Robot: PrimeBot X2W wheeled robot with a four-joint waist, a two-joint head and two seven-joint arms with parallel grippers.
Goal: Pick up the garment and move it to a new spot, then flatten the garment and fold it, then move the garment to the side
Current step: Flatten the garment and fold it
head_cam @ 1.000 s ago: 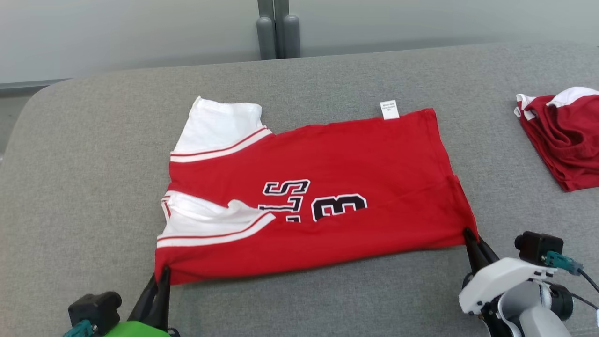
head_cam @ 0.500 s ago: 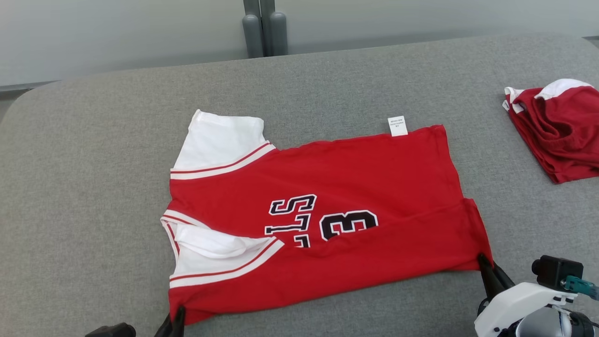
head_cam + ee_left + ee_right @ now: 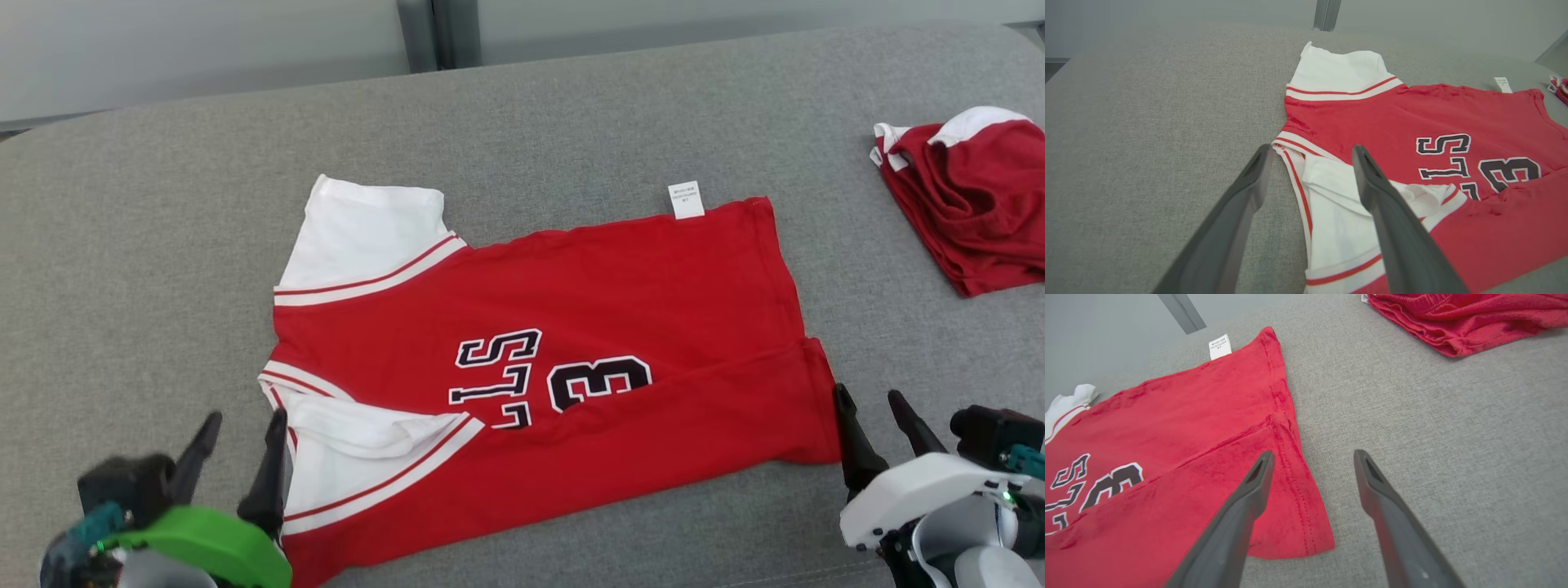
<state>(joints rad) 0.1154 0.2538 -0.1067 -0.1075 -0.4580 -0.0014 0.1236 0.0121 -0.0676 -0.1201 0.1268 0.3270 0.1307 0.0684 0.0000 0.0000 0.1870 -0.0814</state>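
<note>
The red jersey [image 3: 620,294] lay flat on the grey padded surface [image 3: 147,245], its near edge folded over; the left gripper [image 3: 245,420] stood at its near left corner, jaws apart, gripping nothing. The right gripper [image 3: 867,396] sat just beside the near right corner, jaws likewise spread; another red garment [image 3: 971,204] lay bunched far right.

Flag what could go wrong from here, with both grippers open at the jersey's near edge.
The near white sleeve lies bunched on the jersey; another fold could press that wrinkle in.
The right gripper has one finger over the hem corner, one over bare cushion; closing there might miss the cloth.
A second red garment lies to the right; moving the jersey that way could tangle them.
</note>
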